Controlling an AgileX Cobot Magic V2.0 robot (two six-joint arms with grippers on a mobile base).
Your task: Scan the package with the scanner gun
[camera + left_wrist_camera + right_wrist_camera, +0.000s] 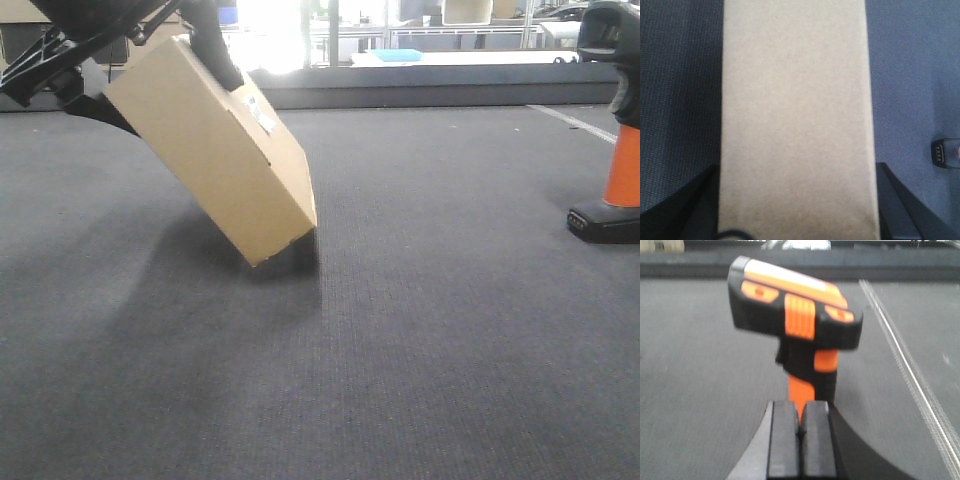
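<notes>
In the front view the package [215, 150] hung tilted in the upper left of the frame. Its high end was caught by the left gripper [172, 95] and its low corner pointed down at the grey carpet [450, 330]. Whether that corner touched the carpet I could not tell; a dark shadow lay right beneath it. One black finger [215, 45] pressed on the upper face of the package and the other lay under it, so the gripper was clamped on the package. A small white label [262, 115] sat on the upper face, near the top finger. In the left wrist view the tan cardboard filled the middle of the frame, with a dark finger at each lower corner.

The scanner gun [800, 325] stood upright on its black base at the far right edge of the front view, well apart from the package. In the right wrist view it took up the centre of the frame, black head above the orange handle. The right gripper [800, 440] sat at the bottom centre, its two pads [785, 440] pressed together with only a thin line between them, in front of the lower handle. Whether they touched the handle I could not tell. A pale stripe [910, 375] ran across the carpet to the right of the scanner gun.
</notes>
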